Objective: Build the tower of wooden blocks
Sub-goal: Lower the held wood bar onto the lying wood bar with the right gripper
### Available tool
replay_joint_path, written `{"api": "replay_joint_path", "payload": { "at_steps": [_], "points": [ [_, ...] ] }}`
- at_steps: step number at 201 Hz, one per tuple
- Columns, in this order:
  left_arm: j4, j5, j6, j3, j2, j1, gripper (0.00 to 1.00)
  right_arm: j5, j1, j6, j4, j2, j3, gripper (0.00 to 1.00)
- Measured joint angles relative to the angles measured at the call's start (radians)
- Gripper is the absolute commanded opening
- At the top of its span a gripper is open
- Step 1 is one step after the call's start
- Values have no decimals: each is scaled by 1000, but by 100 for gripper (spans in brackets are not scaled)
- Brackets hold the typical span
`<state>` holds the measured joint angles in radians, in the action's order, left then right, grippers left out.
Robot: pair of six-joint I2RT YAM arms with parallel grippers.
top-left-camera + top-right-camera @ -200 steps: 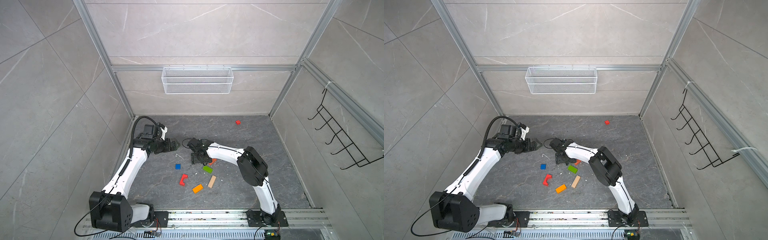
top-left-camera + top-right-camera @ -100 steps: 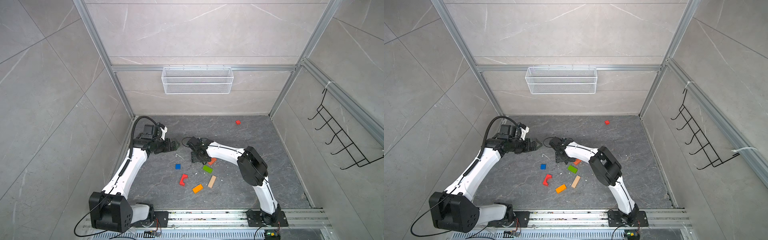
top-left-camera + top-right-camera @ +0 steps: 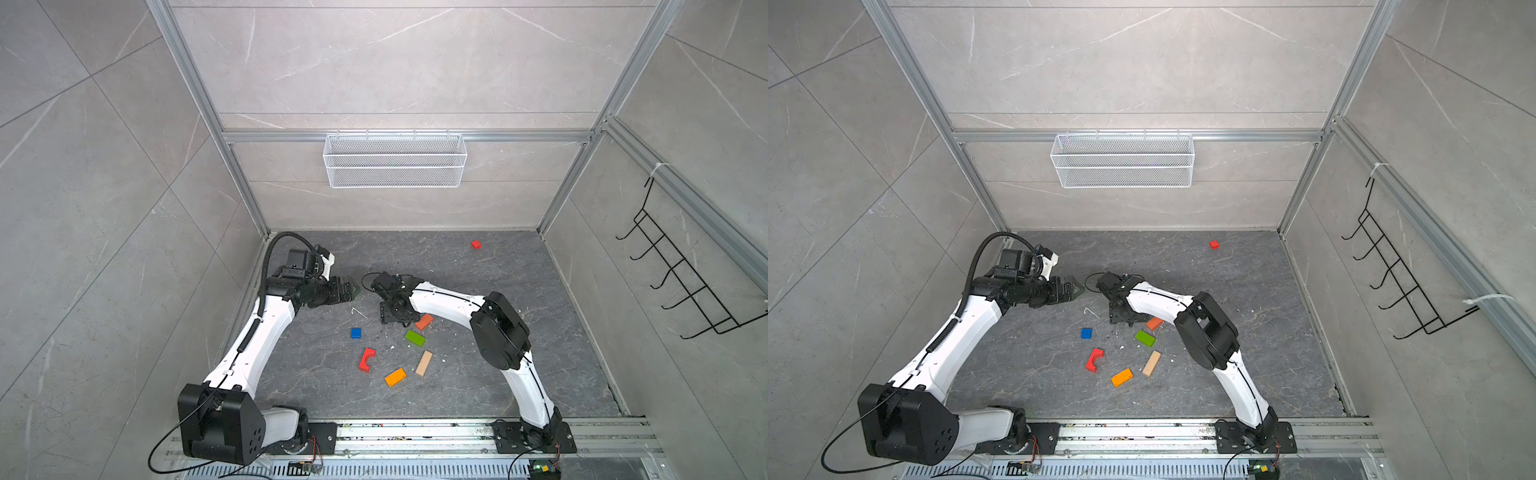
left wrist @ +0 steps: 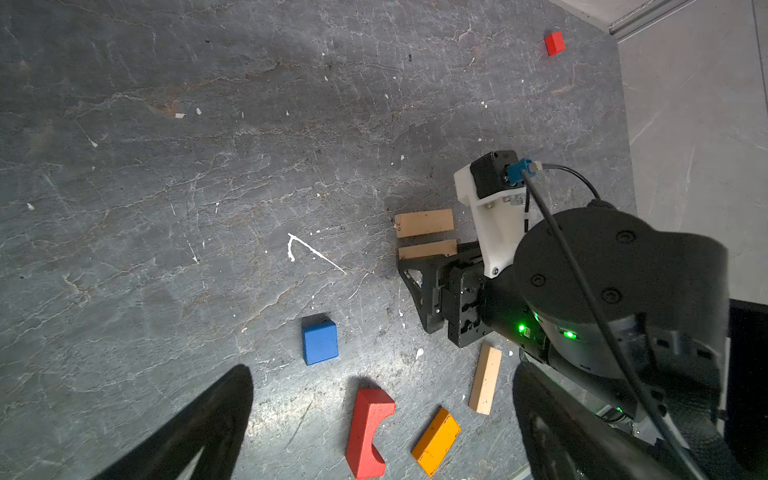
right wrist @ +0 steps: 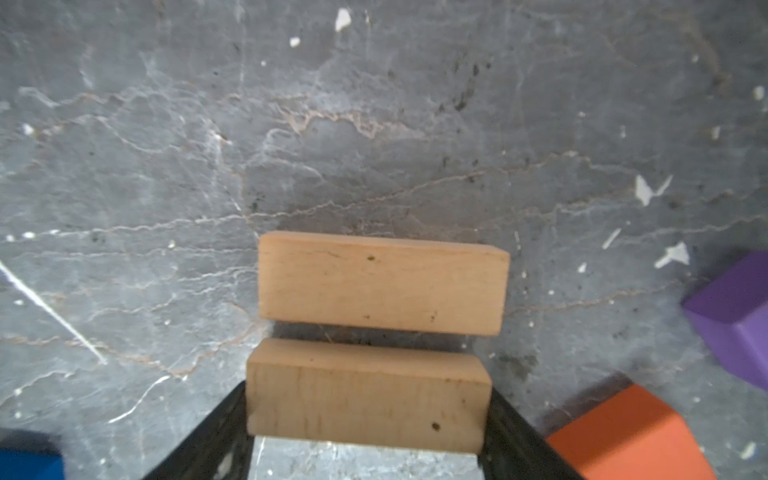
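The grey stone floor (image 3: 436, 266) had lots of bare room toward the back wall (image 3: 395, 208), with only a small red cube (image 3: 476, 244) far off near the back right corner. Closer to the front, loose pieces lay apart from each other: a blue cube (image 3: 355, 333), a red arch block (image 3: 366, 360), an orange slab (image 3: 395, 377), a green slab (image 3: 414, 338) and a loose tan wooden bar (image 3: 423, 363).

The wood block tower was only two flat bars side by side with a thin gap. The right gripper (image 5: 369, 419) squeezed the near tan wooden bar (image 5: 368, 386) by its two ends, and the far tan wooden bar (image 5: 382, 284) lay free just past it. An orange-red slab (image 5: 631, 436) and a purple block (image 5: 735, 316) lay near – not touching.

The left gripper (image 3: 350, 289) hung close by with its fingers spread wide, holding nothing
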<state>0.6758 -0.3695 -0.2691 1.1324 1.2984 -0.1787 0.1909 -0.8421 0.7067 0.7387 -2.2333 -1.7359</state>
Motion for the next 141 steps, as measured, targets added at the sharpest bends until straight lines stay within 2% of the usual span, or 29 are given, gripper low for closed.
{"api": "replay_joint_path", "payload": {
  "at_steps": [141],
  "points": [
    [0,0,0,0,0,0,100,-2,20,12,6,-19,-23,71]
  ]
}}
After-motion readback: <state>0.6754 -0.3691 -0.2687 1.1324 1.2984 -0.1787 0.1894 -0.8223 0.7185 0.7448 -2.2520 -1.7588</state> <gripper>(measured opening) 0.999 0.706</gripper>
